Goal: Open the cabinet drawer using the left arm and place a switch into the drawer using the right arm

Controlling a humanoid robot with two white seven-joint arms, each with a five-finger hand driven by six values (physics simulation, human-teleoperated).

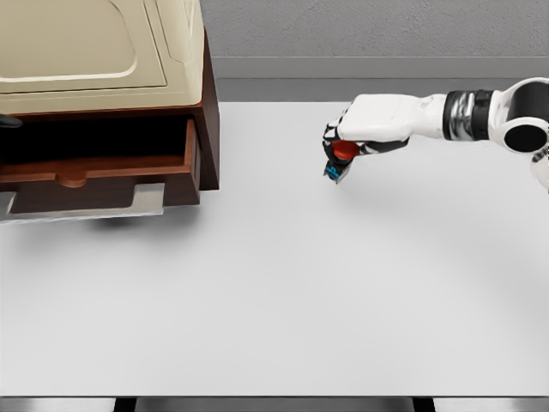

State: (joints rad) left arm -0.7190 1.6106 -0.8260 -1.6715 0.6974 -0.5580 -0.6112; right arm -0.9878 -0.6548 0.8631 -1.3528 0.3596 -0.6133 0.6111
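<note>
A wooden cabinet [208, 129] with a cream top stands at the table's back left. Its drawer [129, 168] is pulled out, and the inside is dark. On the drawer front sits a rounded handle [73, 180]. My right arm reaches in from the right edge, and its hand [339, 154] hangs a little above the table, to the right of the cabinet. The fingers curl around the switch [344, 151], a red knob with a small blue and grey base poking out below. A dark sliver [8, 121] shows at the left edge by the drawer opening; I cannot tell what it is.
The white table [274, 300] spreads from the cabinet to the front edge. A grey flat plate [86, 204] juts out under the drawer. Behind the table runs a grey wall with a darker ledge [369, 69].
</note>
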